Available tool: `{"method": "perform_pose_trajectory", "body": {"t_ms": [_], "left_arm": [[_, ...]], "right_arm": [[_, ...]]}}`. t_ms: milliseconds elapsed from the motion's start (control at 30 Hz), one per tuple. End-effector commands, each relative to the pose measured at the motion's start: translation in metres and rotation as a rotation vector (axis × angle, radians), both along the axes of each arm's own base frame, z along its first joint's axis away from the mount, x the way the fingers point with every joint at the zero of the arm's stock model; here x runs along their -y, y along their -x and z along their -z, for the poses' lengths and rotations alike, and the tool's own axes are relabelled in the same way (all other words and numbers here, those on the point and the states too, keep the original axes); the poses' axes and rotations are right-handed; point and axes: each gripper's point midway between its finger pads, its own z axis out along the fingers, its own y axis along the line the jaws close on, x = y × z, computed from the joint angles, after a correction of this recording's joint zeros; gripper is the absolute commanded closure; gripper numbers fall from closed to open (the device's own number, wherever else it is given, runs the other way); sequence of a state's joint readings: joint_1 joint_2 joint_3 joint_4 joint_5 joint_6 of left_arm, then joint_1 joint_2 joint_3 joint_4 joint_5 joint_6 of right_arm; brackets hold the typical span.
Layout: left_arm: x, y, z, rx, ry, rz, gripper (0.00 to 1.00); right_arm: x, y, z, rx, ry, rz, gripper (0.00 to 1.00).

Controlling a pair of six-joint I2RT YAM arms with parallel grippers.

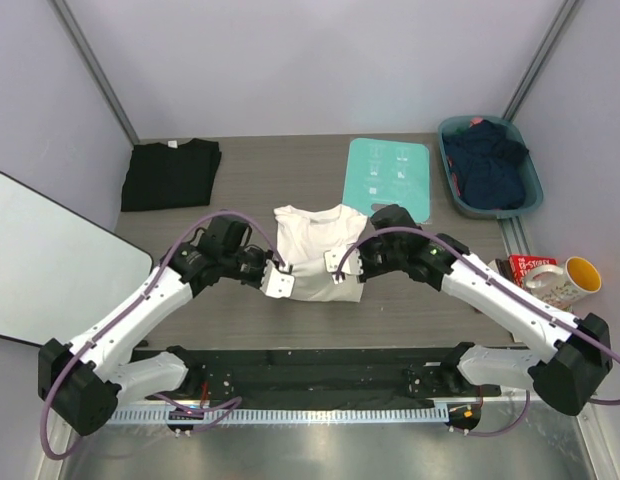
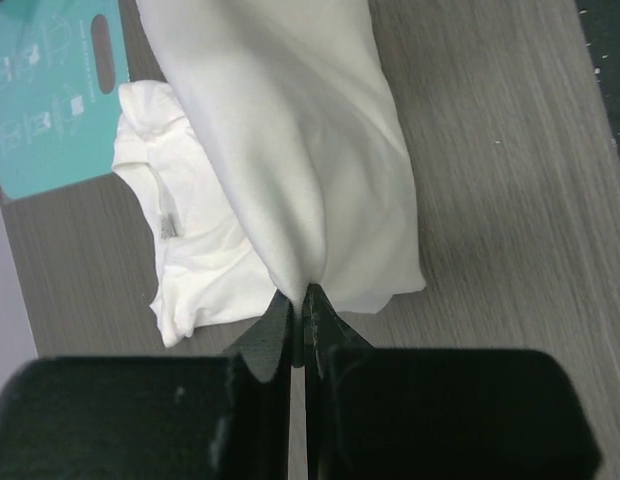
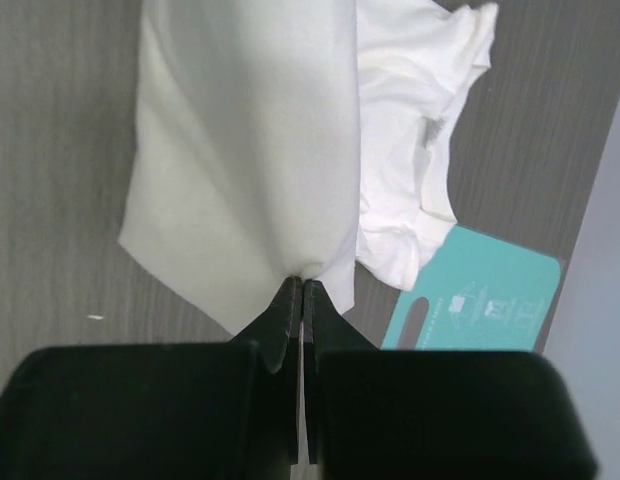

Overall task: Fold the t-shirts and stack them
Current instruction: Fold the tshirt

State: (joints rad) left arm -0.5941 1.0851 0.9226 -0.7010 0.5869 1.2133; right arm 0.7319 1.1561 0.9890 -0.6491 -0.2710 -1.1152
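Observation:
The white t-shirt (image 1: 315, 245) lies partly folded at the table's middle, its neck toward the back. My left gripper (image 1: 277, 272) is shut on the shirt's near-left edge, and the cloth (image 2: 290, 150) rises from its closed tips (image 2: 300, 293). My right gripper (image 1: 340, 268) is shut on the near-right edge, the fabric (image 3: 240, 150) pinched between its tips (image 3: 298, 284). Both held edges are lifted off the table. The black t-shirt (image 1: 170, 172) lies folded flat at the back left, away from both grippers.
A teal plastic board (image 1: 390, 178) lies just behind and right of the white shirt. A blue basin (image 1: 530, 180) with dark clothes stands at the back right. A red box (image 1: 535, 265) and a mug (image 1: 580, 275) sit at the right edge. A white panel (image 1: 50, 260) lies left.

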Motion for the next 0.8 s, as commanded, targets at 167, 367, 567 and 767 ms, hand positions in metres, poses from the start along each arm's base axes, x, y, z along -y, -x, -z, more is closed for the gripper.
{"method": "perform_pose_trajectory", "body": {"t_ms": [167,367,567,767], "left_arm": [[0.009,-0.052,-0.009,0.131,0.050,-0.061,1.00],[0.010,-0.077,-0.006,0.162,0.049,-0.091,1.00],[0.005,-0.103,-0.004,0.183,0.043,-0.124,1.00],[0.004,-0.130,-0.007,0.211,0.054,-0.156,1.00]], "right_arm": [[0.001,-0.075,-0.040,0.227,-0.049,0.088,0.99],[-0.001,-0.097,-0.037,0.244,-0.048,0.099,0.99],[-0.006,-0.115,-0.034,0.252,-0.057,0.096,0.99],[-0.012,-0.136,-0.031,0.268,-0.070,0.105,0.99]]}}
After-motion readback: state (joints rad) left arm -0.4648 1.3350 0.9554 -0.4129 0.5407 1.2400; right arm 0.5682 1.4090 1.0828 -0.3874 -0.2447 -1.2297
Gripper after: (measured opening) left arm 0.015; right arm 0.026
